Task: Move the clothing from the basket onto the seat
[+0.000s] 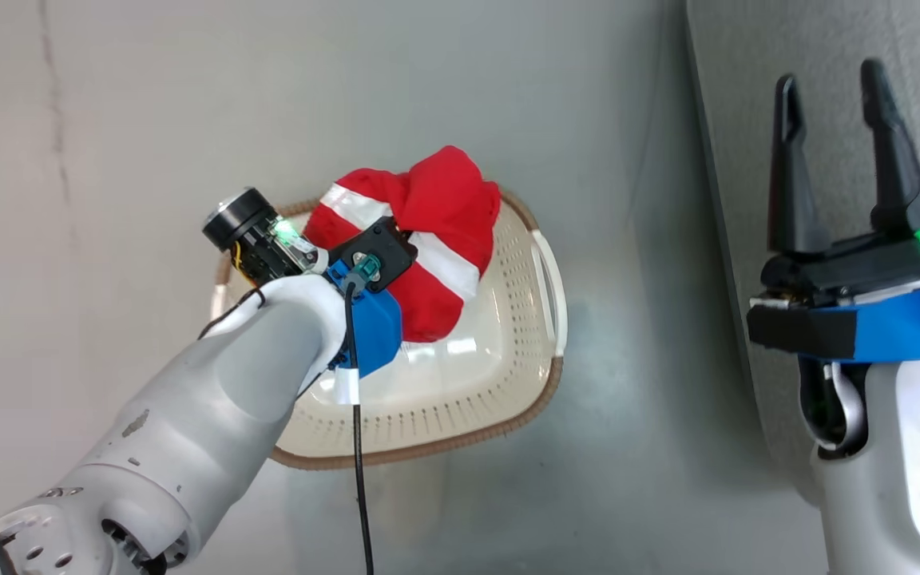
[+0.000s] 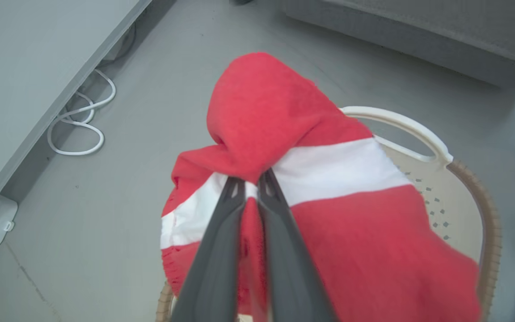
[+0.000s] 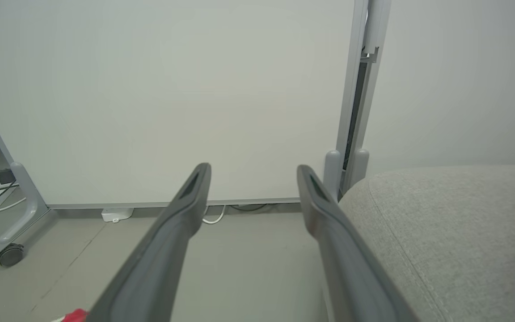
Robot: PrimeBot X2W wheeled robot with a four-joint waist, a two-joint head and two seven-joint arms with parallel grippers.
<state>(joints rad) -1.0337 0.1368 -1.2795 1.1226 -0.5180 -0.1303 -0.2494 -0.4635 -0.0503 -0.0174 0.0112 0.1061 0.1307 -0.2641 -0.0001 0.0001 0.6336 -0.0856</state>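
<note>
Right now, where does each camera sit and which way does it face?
Head view: on the head, looking down at the floor, basket, clothing and seat edge; left forearm and open right end effector show.
Left wrist view: on the left wrist, looking along the left end effector, shut on the clothing over the basket.
Right wrist view: on the right wrist, facing a white wall, along its open end effector beside the seat.
Shared: head and left wrist views both show clothing and basket.
</note>
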